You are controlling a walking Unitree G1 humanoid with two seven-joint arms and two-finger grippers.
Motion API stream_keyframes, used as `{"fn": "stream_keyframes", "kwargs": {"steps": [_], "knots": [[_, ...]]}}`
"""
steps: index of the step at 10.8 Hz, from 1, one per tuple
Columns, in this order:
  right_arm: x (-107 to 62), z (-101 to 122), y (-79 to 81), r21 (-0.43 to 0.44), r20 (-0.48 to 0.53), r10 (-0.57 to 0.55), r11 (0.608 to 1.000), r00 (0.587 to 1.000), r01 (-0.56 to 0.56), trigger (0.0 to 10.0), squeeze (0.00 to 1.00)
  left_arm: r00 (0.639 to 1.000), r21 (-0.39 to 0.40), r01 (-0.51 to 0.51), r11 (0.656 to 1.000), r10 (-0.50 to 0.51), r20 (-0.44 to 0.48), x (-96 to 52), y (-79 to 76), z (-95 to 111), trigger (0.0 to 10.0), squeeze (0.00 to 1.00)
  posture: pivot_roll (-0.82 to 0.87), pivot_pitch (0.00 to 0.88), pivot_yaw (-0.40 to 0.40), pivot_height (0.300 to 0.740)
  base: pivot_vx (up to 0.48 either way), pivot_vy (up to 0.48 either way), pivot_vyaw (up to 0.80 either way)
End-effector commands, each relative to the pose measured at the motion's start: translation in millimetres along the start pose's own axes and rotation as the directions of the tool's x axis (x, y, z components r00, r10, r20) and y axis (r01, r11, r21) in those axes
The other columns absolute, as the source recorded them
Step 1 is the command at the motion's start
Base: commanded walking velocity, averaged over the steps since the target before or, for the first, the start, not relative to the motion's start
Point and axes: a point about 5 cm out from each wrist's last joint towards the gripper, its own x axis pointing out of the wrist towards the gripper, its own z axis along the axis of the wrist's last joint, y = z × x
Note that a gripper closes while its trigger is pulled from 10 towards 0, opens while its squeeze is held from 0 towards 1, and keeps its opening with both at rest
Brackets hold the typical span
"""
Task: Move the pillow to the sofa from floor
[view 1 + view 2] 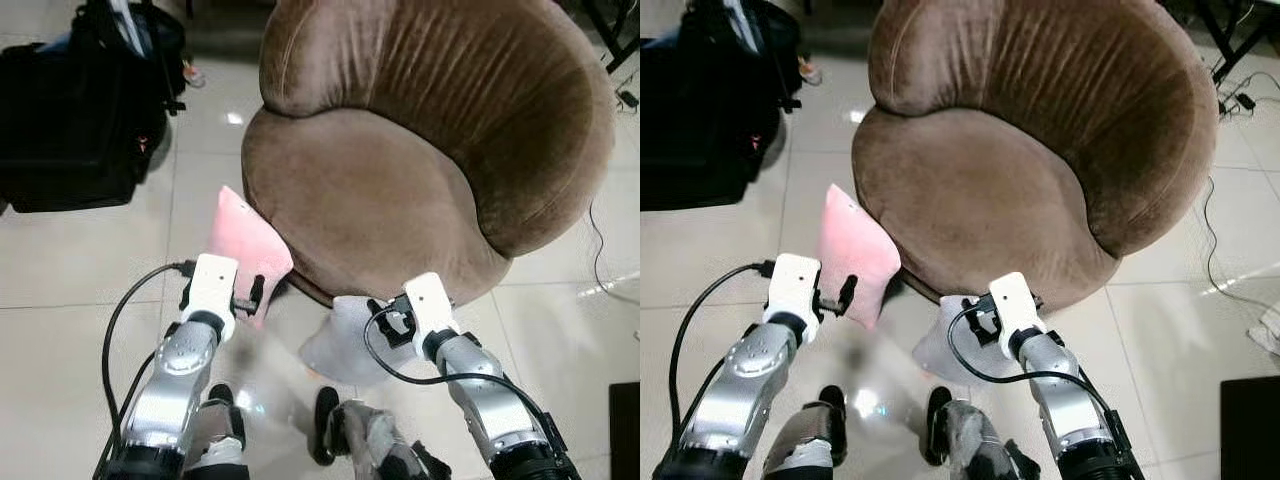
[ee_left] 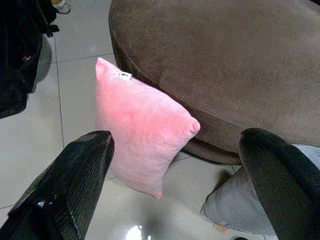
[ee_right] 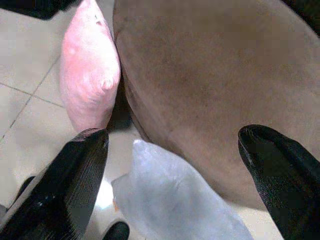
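A pink pillow (image 1: 245,243) stands on edge on the tiled floor and leans against the lower left side of the round brown sofa (image 1: 400,180). A grey pillow (image 1: 345,338) lies on the floor at the sofa's front. My left gripper (image 1: 255,296) is open, just short of the pink pillow (image 2: 142,140), which shows between its spread fingers (image 2: 80,180). My right gripper (image 1: 392,318) is open above the grey pillow (image 3: 170,200), close to the sofa's front rim, with nothing between its fingers (image 3: 75,175).
A large black bag (image 1: 80,110) sits on the floor at the far left. Thin cables (image 1: 598,250) trail over the tiles right of the sofa. A dark object (image 1: 625,430) lies at the lower right. My own feet (image 1: 325,425) stand just below the pillows.
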Motion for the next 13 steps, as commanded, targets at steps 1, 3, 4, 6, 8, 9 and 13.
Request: {"fn": "stream_keyframes", "kwargs": {"steps": [1,3,4,6,8,9,13], "knots": [[-7.0,-8.1,-4.8,-0.030,-0.016,-0.013,0.999,1.000,0.013,10.0,0.00,0.999,0.002,0.028,1.000,-0.028,-0.014,0.2,-9.2,-5.4,10.0,0.00,0.05,0.248,-0.169,0.740,0.251,-0.405,0.00],[-6.0,-5.9,-4.8,-0.025,-0.007,-0.014,1.000,1.000,0.014,10.0,0.00,1.000,0.011,0.017,1.000,-0.017,-0.020,1.7,-8.7,-7.2,10.0,0.00,0.04,0.259,-0.172,0.740,0.249,-0.407,0.00],[-6.7,-5.8,-4.2,-0.026,-0.005,-0.009,1.000,1.000,0.009,10.0,0.00,1.000,0.003,0.016,1.000,-0.016,-0.024,1.9,-8.9,-7.8,10.0,0.00,0.03,0.264,-0.171,0.740,0.247,-0.409,0.00],[-9.0,-6.7,-4.2,-0.039,0.003,-0.012,0.999,1.000,0.012,10.0,0.00,0.999,-0.023,0.033,0.999,-0.033,-0.001,5.1,-12.7,-4.4,10.0,0.00,0.00,0.271,-0.169,0.740,0.000,0.000,0.00],[-9.6,-6.5,-2.7,-0.038,0.002,-0.014,0.999,1.000,0.014,10.0,0.00,0.999,-0.005,0.035,0.999,-0.035,0.001,8.7,-14.6,-1.5,10.0,0.00,-0.02,0.275,-0.165,0.740,0.000,0.000,0.00],[-9.4,-6.0,-0.7,-0.042,0.005,-0.011,0.999,1.000,0.012,10.0,0.00,0.999,0.001,0.033,0.999,-0.033,0.000,10.3,-15.3,-1.3,10.0,0.00,-0.02,0.274,-0.166,0.740,0.292,-0.375,0.00],[-6.9,-3.3,-0.4,-0.036,0.012,-0.012,0.999,1.000,0.012,10.0,0.00,0.999,0.012,0.041,0.999,-0.041,0.006,19.7,-17.9,3.8,10.0,0.00,-0.04,0.244,-0.153,0.740,0.301,-0.371,0.00]]}}
